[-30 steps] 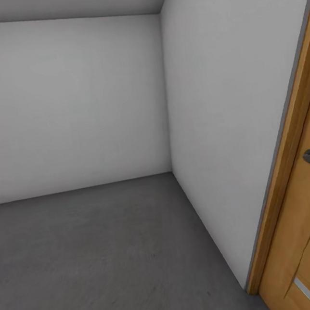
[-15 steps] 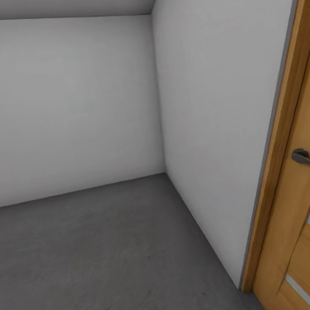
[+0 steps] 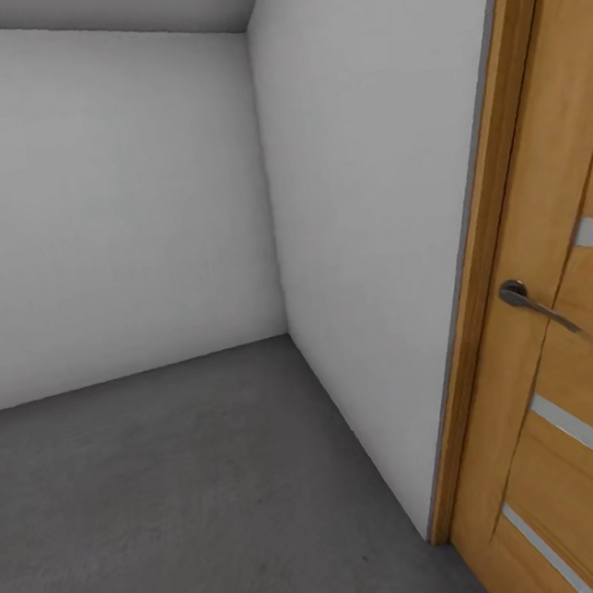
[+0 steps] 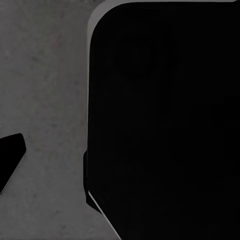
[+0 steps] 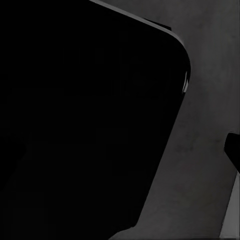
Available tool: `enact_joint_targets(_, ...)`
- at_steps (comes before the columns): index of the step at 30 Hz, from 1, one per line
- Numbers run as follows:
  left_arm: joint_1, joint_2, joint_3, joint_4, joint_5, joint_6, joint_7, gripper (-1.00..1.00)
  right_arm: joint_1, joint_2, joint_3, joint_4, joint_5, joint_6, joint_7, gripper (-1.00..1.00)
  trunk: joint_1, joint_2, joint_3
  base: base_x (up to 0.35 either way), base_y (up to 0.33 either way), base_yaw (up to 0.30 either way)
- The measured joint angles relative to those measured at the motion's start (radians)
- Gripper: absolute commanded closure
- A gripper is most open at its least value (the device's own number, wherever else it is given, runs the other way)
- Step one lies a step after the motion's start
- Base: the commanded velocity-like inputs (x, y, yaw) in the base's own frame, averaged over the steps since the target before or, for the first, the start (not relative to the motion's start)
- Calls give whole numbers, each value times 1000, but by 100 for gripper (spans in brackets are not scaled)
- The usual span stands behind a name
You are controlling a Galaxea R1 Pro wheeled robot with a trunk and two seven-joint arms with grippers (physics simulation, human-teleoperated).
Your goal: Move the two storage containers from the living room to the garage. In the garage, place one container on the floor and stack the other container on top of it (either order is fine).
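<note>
- Looking from the head camera into a bare corner of the garage: two plain white walls [image 3: 117,198] meeting under a strip of grey ceiling [image 3: 112,4].
- Facing the dark grey rough concrete floor [image 3: 191,495] spreading from the corner toward the camera, plain and unmarked.
- Standing at the right edge, a honey-coloured slatted wooden door [image 3: 566,375] with pale horizontal strips, set in a matching wooden frame [image 3: 478,265] reaching down to the concrete.
- Jutting from the door about halfway up, a dark metal lever handle [image 3: 533,300], angled slightly downward.
- Looking through the left wrist camera at a large black rounded-corner body [image 4: 165,120] covering most of the frame, with grey concrete beside it and a small black wedge at the frame's edge.
- Seeing much the same through the right wrist camera: a black rounded panel [image 5: 85,120] over grey concrete.
- Cannot tell whether either pincer is spread or pressed together.
- Cannot tell where the two orange-red tubs are.
</note>
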Motion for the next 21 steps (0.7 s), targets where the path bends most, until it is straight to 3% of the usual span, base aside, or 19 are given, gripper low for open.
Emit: enact_joint_targets(21,0,0,5,0,0,0,1,-100,0,0,0,0,0,0,0,-100,0,0,0,0,0,-252)
